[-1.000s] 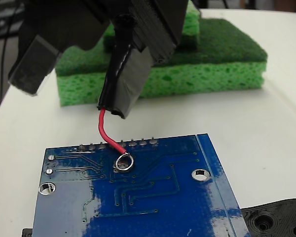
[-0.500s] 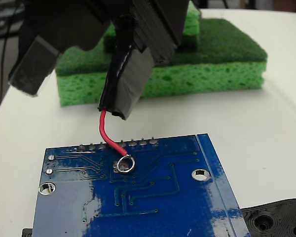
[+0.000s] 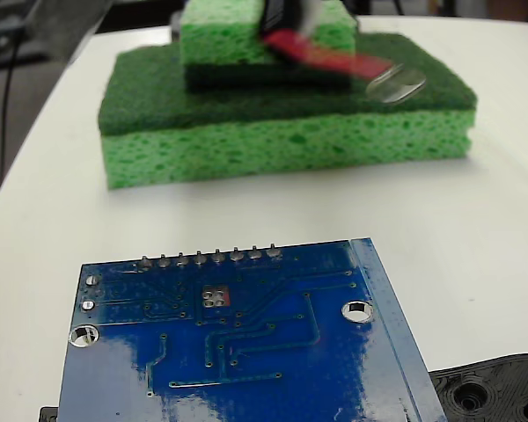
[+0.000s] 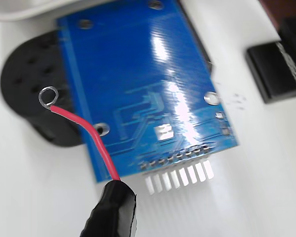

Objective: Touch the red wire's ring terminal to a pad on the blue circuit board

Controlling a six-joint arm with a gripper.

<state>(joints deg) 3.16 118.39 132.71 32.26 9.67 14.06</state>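
The blue circuit board (image 3: 273,352) lies flat at the front of the white table, and nothing touches its small silver pads (image 3: 216,297). High above it, the red wire (image 3: 321,54) is a blurred streak in front of the sponges, its ring terminal (image 3: 394,85) a pale smear. Only a dark blurred bit of my gripper (image 3: 280,16) shows at the top edge. In the wrist view the red wire (image 4: 86,136) rises from a black taped sleeve (image 4: 111,212). There the ring terminal (image 4: 48,96) hangs left of the blue circuit board (image 4: 138,74), over a black plastic part. The jaws show at the right edge and at the bottom.
Two stacked green sponges (image 3: 290,132) stand behind the board. A black plastic part with holes (image 3: 497,391) lies under the board's corner, seen also as the black plastic part (image 4: 32,89) in the wrist view. The black block (image 4: 274,69) beside the board in the wrist view is a jaw of my gripper.
The ring rested on a pad near the board's middle in both earlier frames. Now the gripper has lifted up and away fast, carrying wire and ring off the board.
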